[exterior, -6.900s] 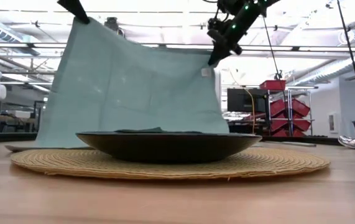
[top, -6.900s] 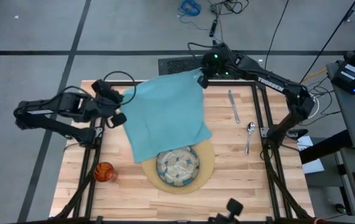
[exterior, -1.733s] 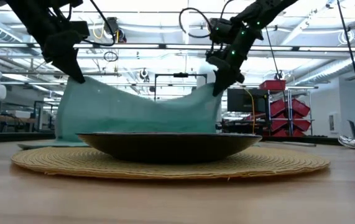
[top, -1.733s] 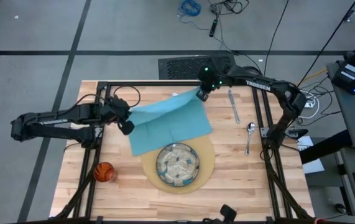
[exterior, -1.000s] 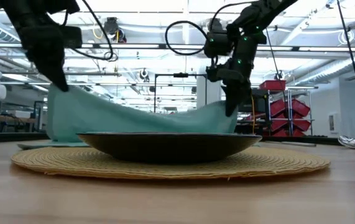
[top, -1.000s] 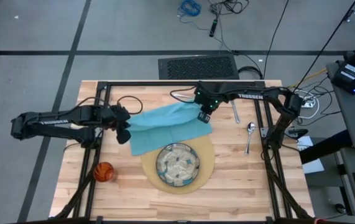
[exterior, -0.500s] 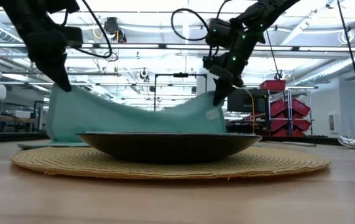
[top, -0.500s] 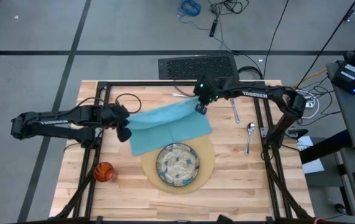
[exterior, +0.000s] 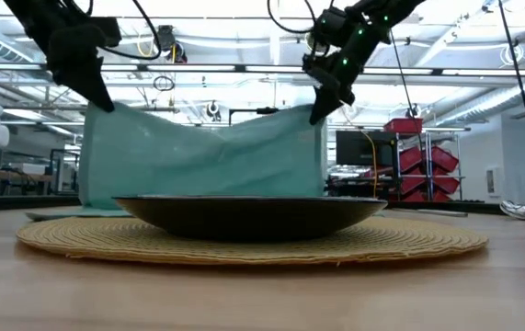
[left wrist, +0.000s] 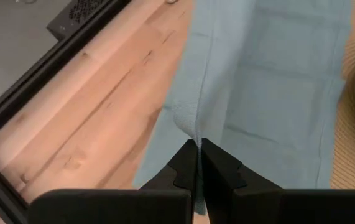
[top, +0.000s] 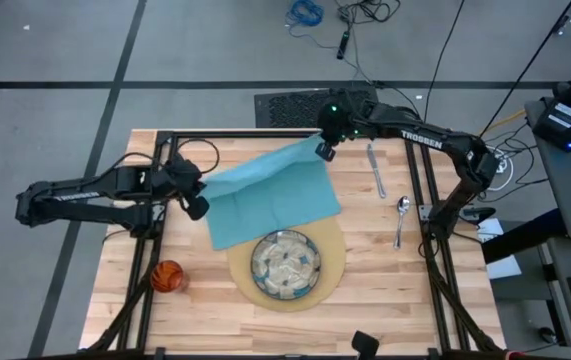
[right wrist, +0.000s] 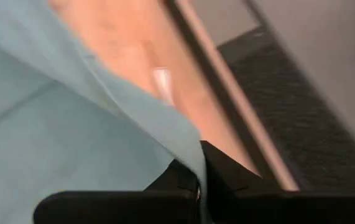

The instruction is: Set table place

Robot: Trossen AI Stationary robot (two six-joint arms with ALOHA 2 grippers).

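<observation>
I have the left hand (top: 197, 207) and right hand (top: 322, 152) each clamped on a corner of the light-blue cloth napkin (top: 270, 198), raised over the light wooden plank desk (top: 385, 290) behind the greenish patterned plate (top: 285, 265).

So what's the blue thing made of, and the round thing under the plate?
The blue napkin looks like soft matte cloth: it sags and creases between the two tools holding its corners. The round mat under the plate looks like woven straw or similar fibre, tan with ridged coils; exactly which fibre can't be told.
</observation>
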